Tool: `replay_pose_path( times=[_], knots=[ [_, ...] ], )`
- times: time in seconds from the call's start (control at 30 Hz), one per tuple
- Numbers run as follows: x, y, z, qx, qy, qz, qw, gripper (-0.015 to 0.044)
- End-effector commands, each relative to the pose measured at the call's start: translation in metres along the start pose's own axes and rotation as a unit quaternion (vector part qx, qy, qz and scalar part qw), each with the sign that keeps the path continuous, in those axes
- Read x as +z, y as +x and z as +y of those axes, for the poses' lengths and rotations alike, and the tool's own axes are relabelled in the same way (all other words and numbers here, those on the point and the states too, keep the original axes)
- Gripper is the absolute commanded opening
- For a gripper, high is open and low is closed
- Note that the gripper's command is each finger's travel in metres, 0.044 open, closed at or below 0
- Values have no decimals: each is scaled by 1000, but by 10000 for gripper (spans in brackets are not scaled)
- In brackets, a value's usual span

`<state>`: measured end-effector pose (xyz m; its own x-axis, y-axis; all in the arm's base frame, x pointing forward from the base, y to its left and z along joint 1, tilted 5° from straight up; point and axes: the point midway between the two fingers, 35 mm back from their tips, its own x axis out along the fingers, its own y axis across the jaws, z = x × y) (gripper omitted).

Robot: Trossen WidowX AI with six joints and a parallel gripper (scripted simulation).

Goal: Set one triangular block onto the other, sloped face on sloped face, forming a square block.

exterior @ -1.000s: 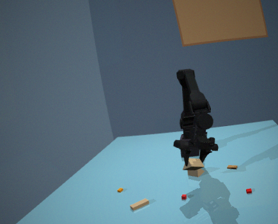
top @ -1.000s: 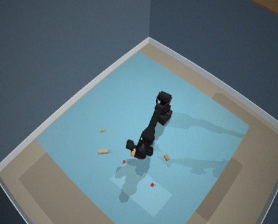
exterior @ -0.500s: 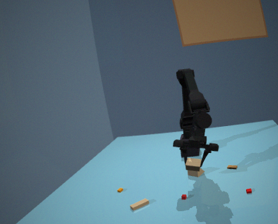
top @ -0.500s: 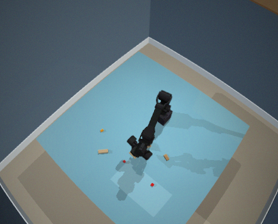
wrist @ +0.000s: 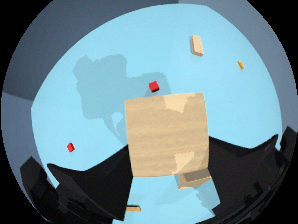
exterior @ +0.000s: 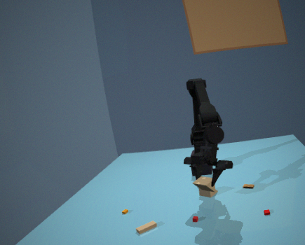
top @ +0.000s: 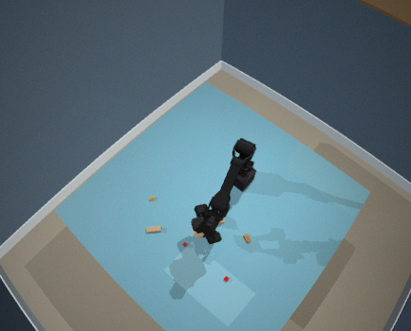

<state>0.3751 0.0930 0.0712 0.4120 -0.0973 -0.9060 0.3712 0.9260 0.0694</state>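
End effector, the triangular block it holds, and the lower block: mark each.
End effector (exterior: 209,180): exterior view, between fingertips.
Held triangular block (wrist: 166,135): wrist view, broad face.
Lower block (wrist: 193,179): wrist view, visible corner.

A bare test room: dark walls around a blue table.
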Motion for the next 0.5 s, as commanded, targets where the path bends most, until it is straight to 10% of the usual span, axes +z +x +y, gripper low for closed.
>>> replay_pose_path(
  times=[0.0, 0.47],
  knots=[
    [1, -1, 1, 4, 26, -2, 1000, 0],
    [-34, -37, -1, 4, 27, 3, 1000, 0]
  ],
)
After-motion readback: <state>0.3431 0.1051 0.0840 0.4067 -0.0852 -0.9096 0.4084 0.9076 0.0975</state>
